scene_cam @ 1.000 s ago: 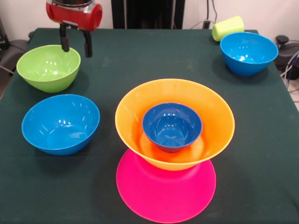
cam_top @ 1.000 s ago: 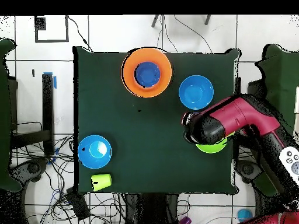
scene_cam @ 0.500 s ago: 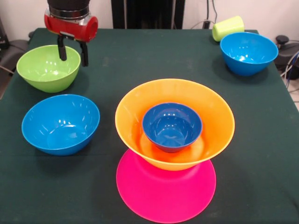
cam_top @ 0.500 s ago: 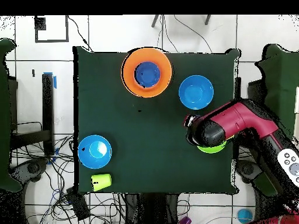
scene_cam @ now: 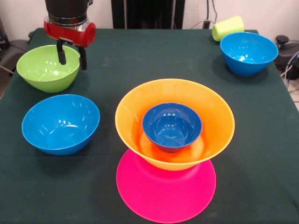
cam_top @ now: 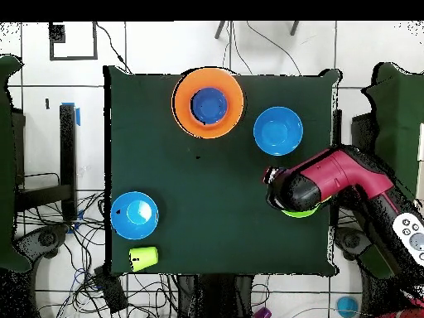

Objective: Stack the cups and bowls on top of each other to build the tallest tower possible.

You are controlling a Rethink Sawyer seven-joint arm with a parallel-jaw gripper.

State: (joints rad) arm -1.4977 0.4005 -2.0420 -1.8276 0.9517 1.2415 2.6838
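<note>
Gripper [scene_cam: 70,55]: fingers spread with a plain gap and nothing between them; one finger hangs inside the green bowl's rim, the other just outside it.
Green bowl [scene_cam: 48,67]: right at the gripper, its rim passing between the two fingers in the front view; whether they touch it I cannot tell.
Near blue bowl [scene_cam: 61,123]: just beside the green bowl, on the side away from the pedestal, upright and empty.
Tower [scene_cam: 174,122]: well apart from the gripper, toward the table's middle front; the dark-blue bowl [scene_cam: 172,126] sits upright in the orange bowl [scene_cam: 215,119], which rests on the pink bowl [scene_cam: 166,191].
Far blue bowl [scene_cam: 248,52]: across the table from the gripper, upright.
Yellow-green cup [scene_cam: 228,27]: just beyond the far blue bowl, lying on its side at the table corner.
Front view only: the finger gap, the pink bowl under the orange one, and the green bowl almost whole.
Overhead view only: the red arm [cam_top: 352,175] reaching in from the table's side and covering nearly all of the green bowl, so only a green sliver shows; the fingers and the pink bowl are hidden there.
Change: over the last second the gripper has come down, from just above the green bowl's rim to astride it; the bowls and cup lie as before.
Hard to tell: how deep the inner finger reaches.
</note>
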